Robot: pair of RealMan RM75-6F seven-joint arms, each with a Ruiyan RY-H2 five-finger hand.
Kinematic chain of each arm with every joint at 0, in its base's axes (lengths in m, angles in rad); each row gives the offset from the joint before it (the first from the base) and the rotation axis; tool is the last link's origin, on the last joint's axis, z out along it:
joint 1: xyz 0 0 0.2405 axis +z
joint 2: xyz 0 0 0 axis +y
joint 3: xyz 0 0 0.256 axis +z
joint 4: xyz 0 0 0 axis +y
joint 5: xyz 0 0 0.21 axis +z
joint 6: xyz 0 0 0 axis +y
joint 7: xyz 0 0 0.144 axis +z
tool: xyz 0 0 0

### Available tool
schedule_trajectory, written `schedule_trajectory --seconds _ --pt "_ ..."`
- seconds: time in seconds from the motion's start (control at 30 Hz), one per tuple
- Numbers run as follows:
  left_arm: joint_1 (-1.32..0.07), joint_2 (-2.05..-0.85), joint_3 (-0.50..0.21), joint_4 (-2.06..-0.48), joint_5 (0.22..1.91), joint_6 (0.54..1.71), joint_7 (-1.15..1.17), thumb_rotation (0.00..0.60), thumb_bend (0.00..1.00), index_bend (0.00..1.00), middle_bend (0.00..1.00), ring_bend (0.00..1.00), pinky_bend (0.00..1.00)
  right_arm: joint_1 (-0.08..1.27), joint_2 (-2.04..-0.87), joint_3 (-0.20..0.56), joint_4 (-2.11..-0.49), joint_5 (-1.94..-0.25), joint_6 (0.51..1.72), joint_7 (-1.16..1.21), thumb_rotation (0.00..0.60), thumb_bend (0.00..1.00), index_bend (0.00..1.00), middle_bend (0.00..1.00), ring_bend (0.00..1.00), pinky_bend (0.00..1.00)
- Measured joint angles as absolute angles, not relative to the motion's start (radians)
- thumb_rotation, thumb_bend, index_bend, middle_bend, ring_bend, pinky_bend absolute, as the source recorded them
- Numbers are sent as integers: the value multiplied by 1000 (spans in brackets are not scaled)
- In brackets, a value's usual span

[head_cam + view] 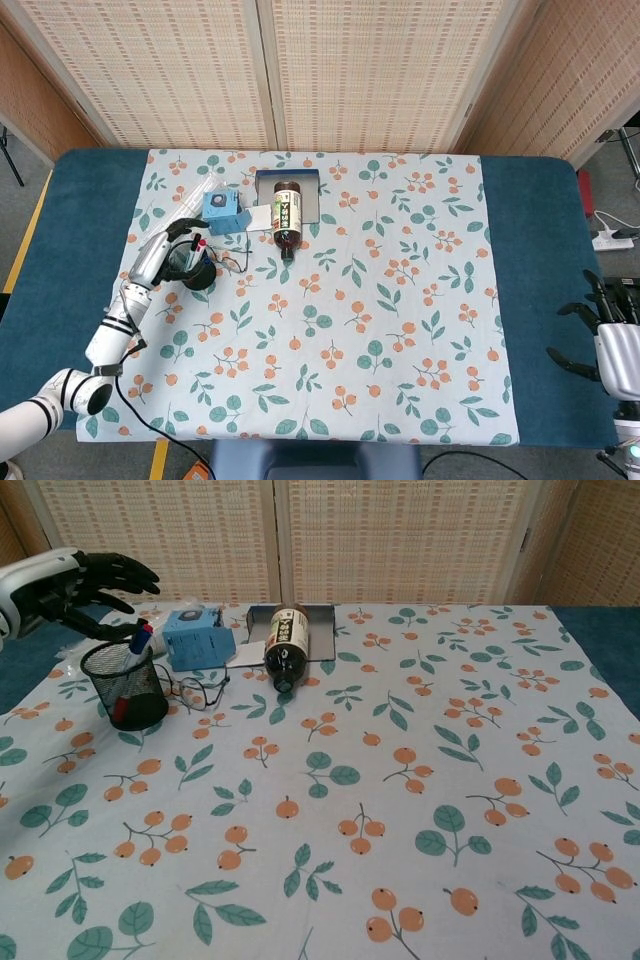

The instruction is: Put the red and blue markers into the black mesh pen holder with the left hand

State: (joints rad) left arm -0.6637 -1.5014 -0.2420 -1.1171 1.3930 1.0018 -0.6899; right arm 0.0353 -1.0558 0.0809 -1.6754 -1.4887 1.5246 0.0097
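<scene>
Both markers (138,640) stand in the holder (125,685) near the bench's (90,200) left edge. The left hand (85,585) hovers just above it, fingers spread, empty. The right hand (605,335) rests open at the right edge.

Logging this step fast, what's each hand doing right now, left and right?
Left hand: open, fingers spread above the black mesh pen holder, holding nothing.
Right hand: open, fingers apart, holding nothing, at the table's right edge.
</scene>
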Motion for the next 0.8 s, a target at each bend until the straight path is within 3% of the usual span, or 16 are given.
schedule_trajectory --seconds 0.23,0.47,0.6,0.8 --pt "-584 -1464 -183 -1234 1458 1195 -231 600 309 267 244 154 209 39 -1054 72 -1680 -1507 1519 11 600 0 409 30 220 50" --pt "-371 -1361 -45 -1384 1521 1451 301 600 309 199 187 104 173 37 -1052 66 -1691 -1526 1528 5 600 0 397 58 220 50" --pt "-266 -1315 -12 -1401 1498 1526 410 600 309 174 170 88 160 36 -1050 63 -1697 -1531 1530 0 600 0 357 58 220 50" --pt "-182 -1267 5 -1372 1406 1528 319 600 310 133 158 75 156 35 -1048 62 -1706 -1526 1527 -14 600 0 266 58 220 50"
